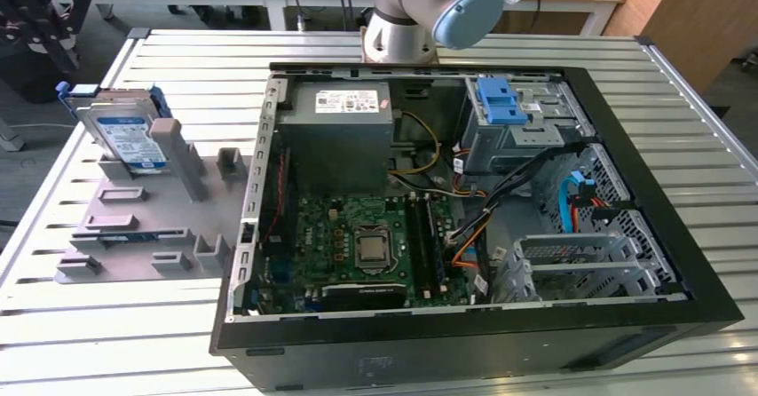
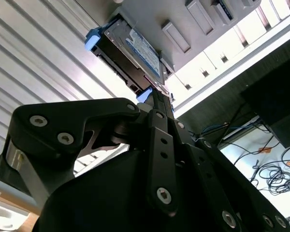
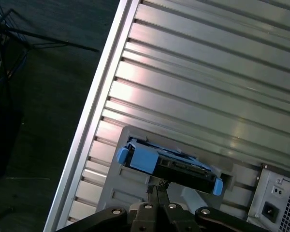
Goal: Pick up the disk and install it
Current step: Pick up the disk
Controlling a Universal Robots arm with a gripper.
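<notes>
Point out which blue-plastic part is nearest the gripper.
The disk, standing on edge in the grey holder at the exterior view's left; in both wrist views the gripper is right by it. The blue latch sits inside the case.

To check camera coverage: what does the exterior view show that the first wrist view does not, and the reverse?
Exterior view: the motherboard and blue drive-cage latch inside the computer case. First wrist view: the case's rear power socket, and the gripper, shut, aimed at the disk. Both: that disk standing in its gray holder on the slatted table.
</notes>
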